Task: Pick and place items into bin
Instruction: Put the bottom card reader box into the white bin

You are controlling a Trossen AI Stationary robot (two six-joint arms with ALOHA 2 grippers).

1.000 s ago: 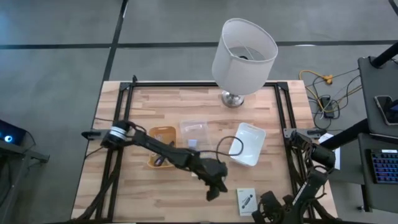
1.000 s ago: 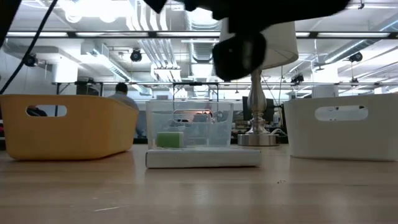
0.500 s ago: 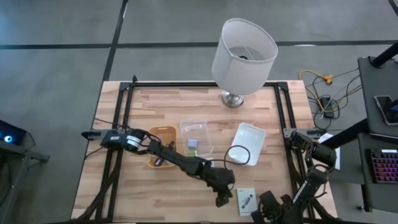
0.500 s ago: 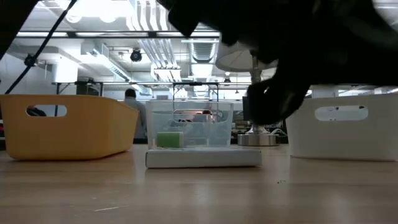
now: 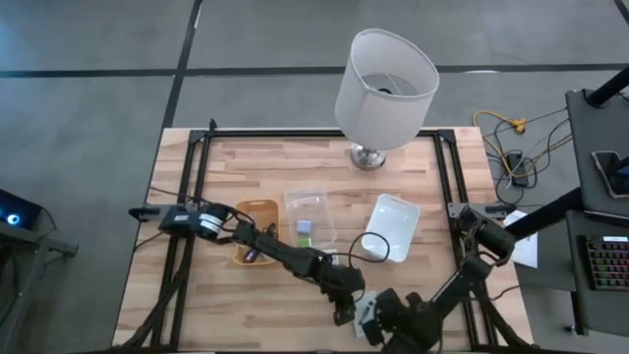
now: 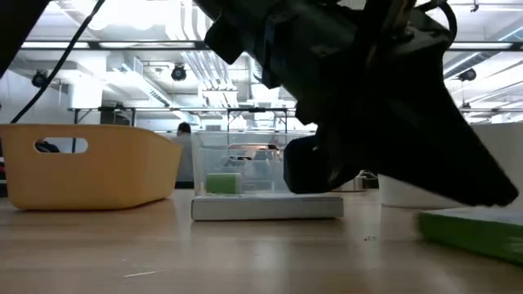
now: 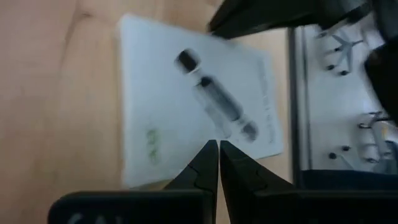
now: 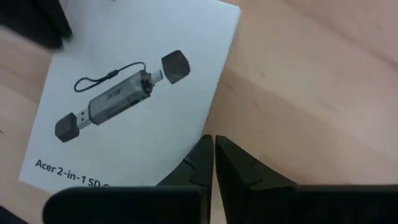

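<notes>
A white card printed with a black gadget lies on the wood near the table's near edge. It fills the left wrist view and the right wrist view. A green-edged slab low on the right of the low view may be the same card. My left gripper is shut, with its tips over the card's printed face. My right gripper is shut at the card's other side. A second flat white box lies in front of the clear container. My left gripper's shut fingertips point down over the card's face beside the printed gadget; I cannot tell whether they touch it. My right gripper's shut fingertips stand at the card's edge, slanting down from above; the card lies flat on the table.
Mid-table stand a yellow bin, a clear container holding small green and lilac blocks, and a white bin with a black cable loop. The big white lamp stands at the far edge.
My right arm has swung out from the table's near right corner toward the left and come down on the card. My left gripper has moved toward the near edge, down to the card. The card has shifted a little toward the table's left, and the green-edged slab has come into the low view.
</notes>
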